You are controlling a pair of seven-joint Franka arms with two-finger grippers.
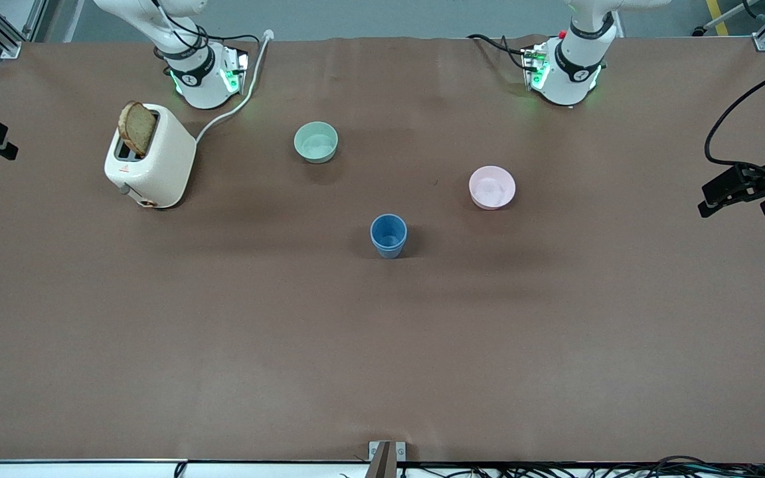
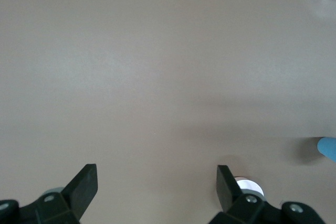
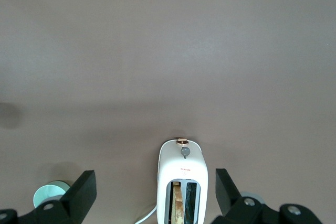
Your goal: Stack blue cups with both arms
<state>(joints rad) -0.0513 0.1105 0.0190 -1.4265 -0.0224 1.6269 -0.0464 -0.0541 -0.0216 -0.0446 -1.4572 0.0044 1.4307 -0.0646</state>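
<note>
Blue cups (image 1: 388,235) already nested, frame centre, below both bowls.
Left gripper (image 2: 156,184) and right gripper (image 3: 155,190) up high over the table, fingers spread wide, holding nothing.

In the left wrist view, the matte blue tapered plastic cups (image 2: 328,148) are cut off at the frame edge; the round pink bowl (image 2: 249,187) sits partly hidden under a black gripper finger (image 2: 227,186).

On the table (image 1: 382,345): two blue cups (image 1: 388,234), nested as one stack. Two bowls, one mint-green bowl (image 1: 316,142), one pink bowl (image 1: 492,187). One toaster (image 1: 150,158), one bread slice (image 1: 137,127). My pincers: two.
</note>
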